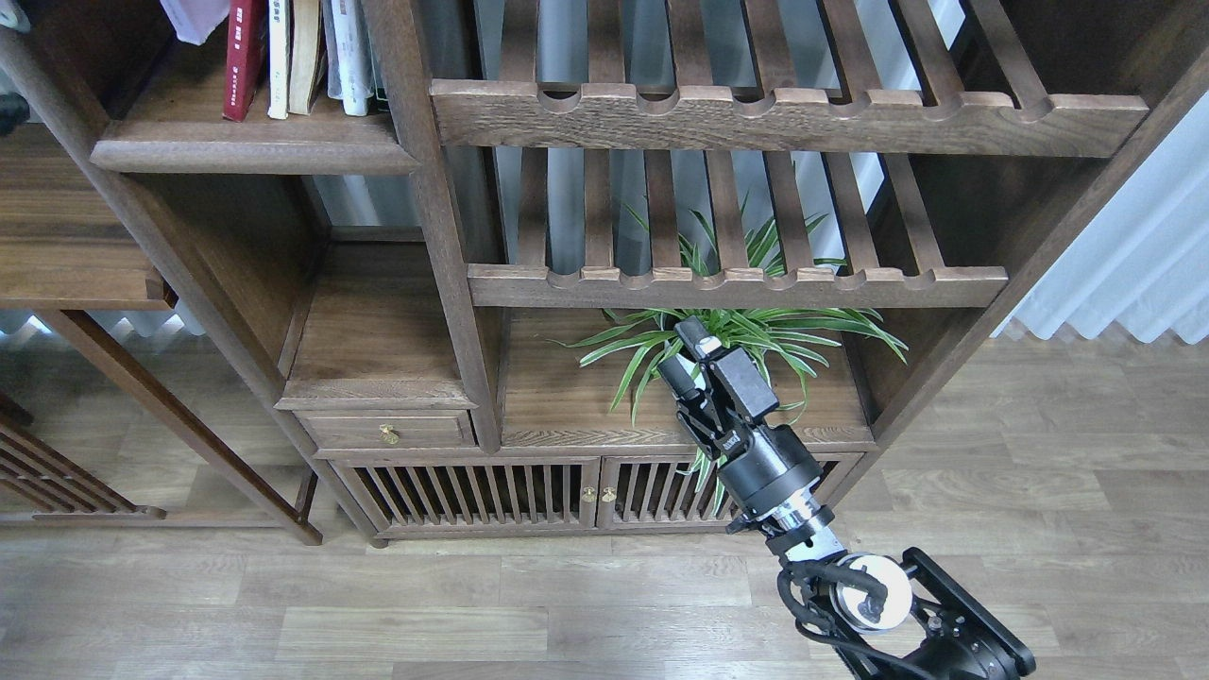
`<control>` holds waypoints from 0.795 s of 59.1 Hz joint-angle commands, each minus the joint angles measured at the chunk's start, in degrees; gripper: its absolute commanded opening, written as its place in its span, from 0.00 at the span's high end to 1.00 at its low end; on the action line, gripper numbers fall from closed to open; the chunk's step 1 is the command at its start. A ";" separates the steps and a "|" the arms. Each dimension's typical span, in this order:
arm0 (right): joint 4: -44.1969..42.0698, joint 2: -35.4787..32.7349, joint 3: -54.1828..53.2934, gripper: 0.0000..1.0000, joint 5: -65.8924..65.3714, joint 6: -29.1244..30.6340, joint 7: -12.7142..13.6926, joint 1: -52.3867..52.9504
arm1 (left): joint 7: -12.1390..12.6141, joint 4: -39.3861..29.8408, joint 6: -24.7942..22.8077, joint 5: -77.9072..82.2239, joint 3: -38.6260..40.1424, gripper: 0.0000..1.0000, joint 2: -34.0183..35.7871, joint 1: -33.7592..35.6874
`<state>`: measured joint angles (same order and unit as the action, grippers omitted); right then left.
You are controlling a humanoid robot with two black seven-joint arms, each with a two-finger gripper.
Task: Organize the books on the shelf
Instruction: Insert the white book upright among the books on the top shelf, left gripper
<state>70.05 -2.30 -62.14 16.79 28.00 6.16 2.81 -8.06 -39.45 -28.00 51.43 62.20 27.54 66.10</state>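
The shelf [255,146] is the dark-brown board at the upper left. Standing on it in a row are a dark red book [244,59], a white one [278,57], a tan one [304,52] and pale ones [349,52]. A pale lavender-white book corner [194,19] hangs into view from the top edge, left of the red book; what holds it is out of view. A small dark part [8,111] shows at the left edge; my left gripper itself is not visible. My right gripper [688,357] is open and empty, low in the middle, in front of the plant.
Two slatted racks with scalloped rails [737,283] fill the bookcase's middle. A green spider plant [756,331] sits on the board below them. Under that are a small drawer [387,430] and slatted cabinet doors [529,491]. A post [416,189] bounds the shelf's right side.
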 commanded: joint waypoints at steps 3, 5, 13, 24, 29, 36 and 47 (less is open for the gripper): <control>0.00 0.01 0.00 0.01 0.09 0.00 0.00 0.00 | -0.29 0.25 0.00 -0.01 -0.06 1.00 -0.91 -0.36; 0.00 0.01 -0.09 0.01 0.09 0.00 0.00 0.00 | -0.29 0.25 0.00 0.07 -0.06 1.00 -1.00 -0.53; 0.08 -0.25 -0.88 0.01 0.26 0.00 0.08 -0.09 | -0.29 0.34 0.00 0.07 -0.06 1.00 -1.53 -1.32; 0.17 -0.34 -1.23 0.01 0.26 0.00 0.17 -0.18 | -0.29 0.52 0.00 -0.28 0.29 1.00 -1.62 -2.55; 0.17 -0.25 -1.14 0.01 0.26 0.00 0.17 -0.18 | -0.29 0.52 0.00 -0.28 0.56 0.99 -1.62 -2.73; 0.17 -0.25 -1.14 0.01 0.26 0.00 0.17 -0.18 | -0.38 0.52 0.00 -0.72 0.56 0.95 -1.62 -2.82; 0.35 -0.34 -1.23 0.01 0.26 0.00 0.08 -0.26 | -0.38 0.43 0.00 -1.60 0.30 0.78 -3.37 -2.64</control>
<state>70.23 -2.56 -63.29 17.05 28.00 6.31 2.59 -8.39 -38.94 -27.99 50.25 62.71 25.59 63.29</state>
